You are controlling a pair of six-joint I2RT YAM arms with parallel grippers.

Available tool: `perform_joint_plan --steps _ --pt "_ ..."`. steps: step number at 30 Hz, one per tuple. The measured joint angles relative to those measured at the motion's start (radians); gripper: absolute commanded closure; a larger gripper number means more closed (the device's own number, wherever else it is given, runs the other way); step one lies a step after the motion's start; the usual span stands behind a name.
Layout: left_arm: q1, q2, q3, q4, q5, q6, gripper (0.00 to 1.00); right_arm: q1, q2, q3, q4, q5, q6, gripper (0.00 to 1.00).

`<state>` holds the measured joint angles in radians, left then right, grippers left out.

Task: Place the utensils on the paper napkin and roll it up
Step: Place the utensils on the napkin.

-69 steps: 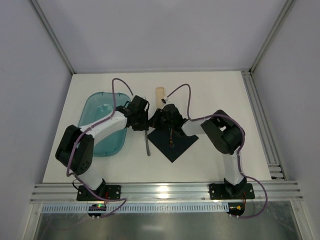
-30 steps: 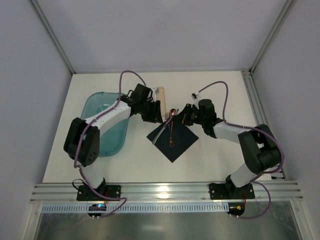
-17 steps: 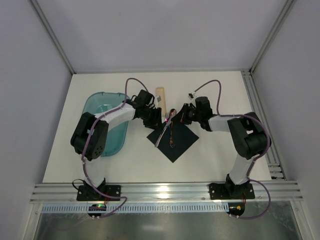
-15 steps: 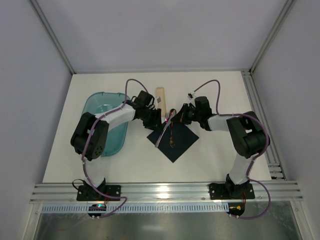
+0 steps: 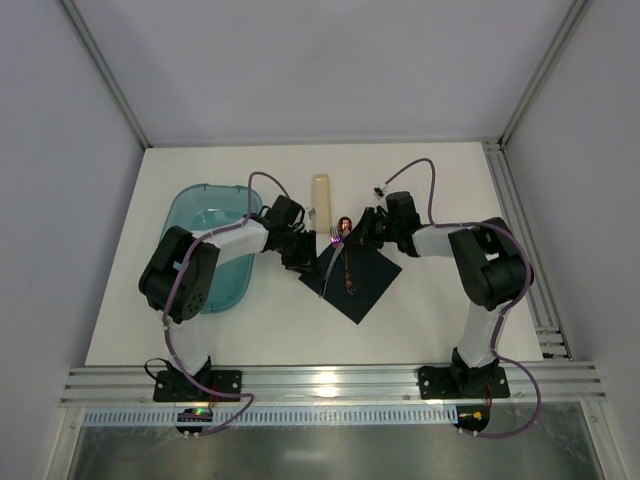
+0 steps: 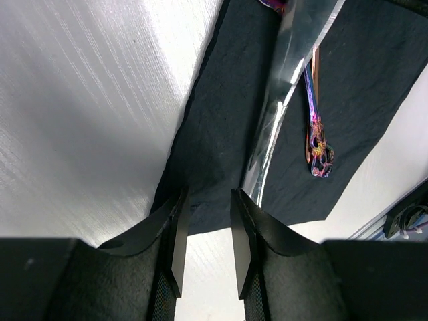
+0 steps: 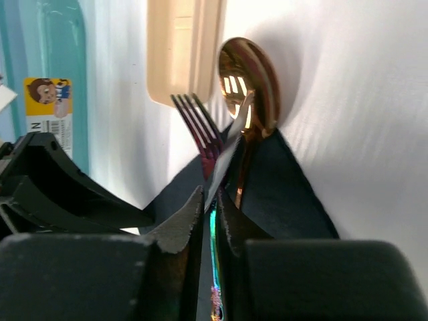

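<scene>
Top external view: both arms fold inward from their bases at the bottom of the frame. Each elbow is raised and each forearm reaches toward the middle of the white surface [image 5: 430, 180]. The left forearm crosses the teal tub's [image 5: 190, 240] right rim, and the left claw [image 5: 303, 255] sits low at the left corner of the napkin [image 5: 365, 290]. The right forearm runs leftward, and the right claw [image 5: 362, 233] is at the napkin's upper corner. The napkin lies flat as a dark diamond in the centre of the frame, with the utensils [image 5: 343, 262] on it, lengthwise from upper corner to middle.

Left wrist view: the claw is narrowly parted and the napkin's edge lies across the gap. The knife [image 6: 277, 100] rests on the napkin beyond.

Right wrist view: the fingers are almost together, leaving a thin slit through which shiny metal shows. Whether they pinch it cannot be told. The fork [image 7: 197, 124] tines and the spoon [image 7: 247, 80] bowl overhang the napkin's corner, near a beige tray [image 7: 180, 47].
</scene>
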<state>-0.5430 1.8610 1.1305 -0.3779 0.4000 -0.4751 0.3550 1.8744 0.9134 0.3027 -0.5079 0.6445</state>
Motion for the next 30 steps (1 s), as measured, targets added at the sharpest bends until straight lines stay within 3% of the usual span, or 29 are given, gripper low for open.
perform_joint_plan --steps 6,11,16,21,30 --pt "0.000 -0.014 -0.029 0.035 -0.011 -0.014 0.67 0.002 -0.046 0.000 -0.102 0.094 -0.013 0.72" --pt "0.000 -0.024 -0.048 0.058 -0.012 -0.015 0.67 0.049 -0.200 -0.008 -0.207 0.251 0.009 0.70" --pt "0.000 -0.034 -0.063 0.076 -0.015 -0.015 0.67 0.182 -0.293 0.003 -0.307 0.435 0.124 0.70" --pt "0.000 -0.041 -0.075 0.091 -0.014 -0.016 0.67 0.304 -0.236 0.067 -0.446 0.603 0.273 0.68" --pt "0.000 -0.053 -0.094 0.110 -0.015 -0.018 0.67 0.385 -0.047 0.265 -0.666 0.785 0.426 0.66"
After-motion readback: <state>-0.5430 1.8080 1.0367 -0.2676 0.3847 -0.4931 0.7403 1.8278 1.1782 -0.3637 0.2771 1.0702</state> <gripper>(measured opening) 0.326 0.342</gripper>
